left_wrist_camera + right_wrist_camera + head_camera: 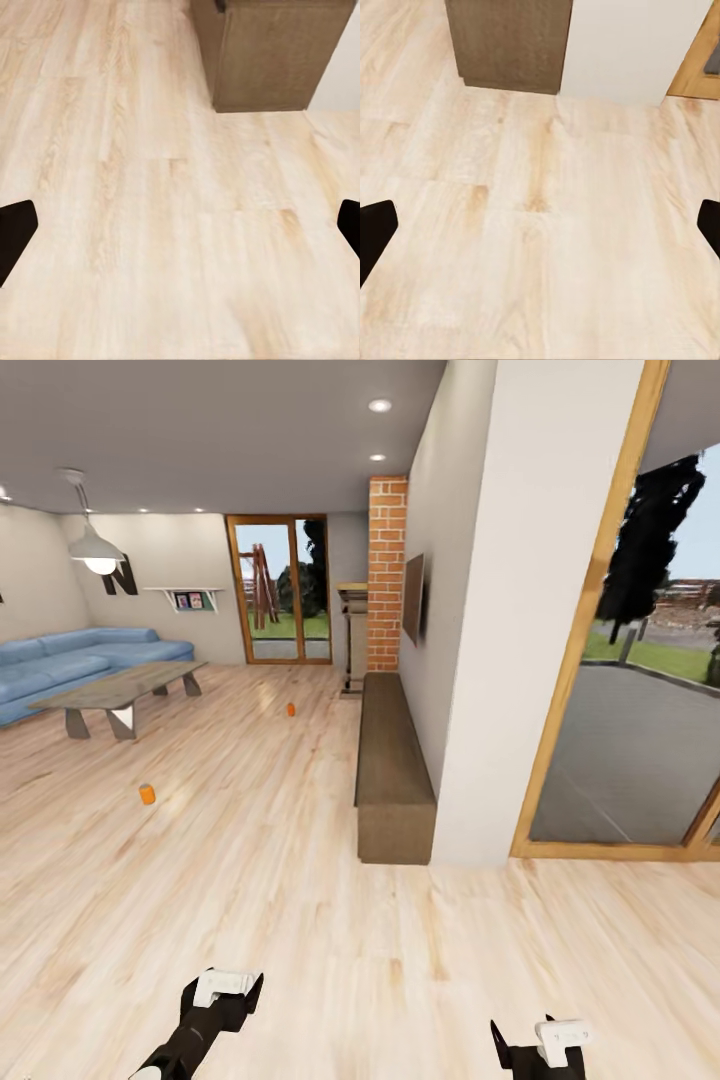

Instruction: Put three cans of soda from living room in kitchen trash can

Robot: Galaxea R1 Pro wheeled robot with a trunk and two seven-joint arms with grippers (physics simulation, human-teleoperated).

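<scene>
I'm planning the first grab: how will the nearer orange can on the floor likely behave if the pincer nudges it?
The nearer orange can stands upright on smooth wooden floor, so a low nudge would probably slide it. Being small and narrow, it may tip from a higher push, and its round side would then likely let it roll. Its weight cannot be judged from here.

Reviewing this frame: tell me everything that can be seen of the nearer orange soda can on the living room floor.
The nearer orange can is a small, bright orange cylinder standing upright on the light wooden floor, casting a slight shadow. It stands alone in the open, touching only the floor, well in front of the grey-topped coffee table and to the left of the long brown bench. Any label or lid detail is too small to make out. It is far ahead of both end effectors, and nothing holds it.
</scene>
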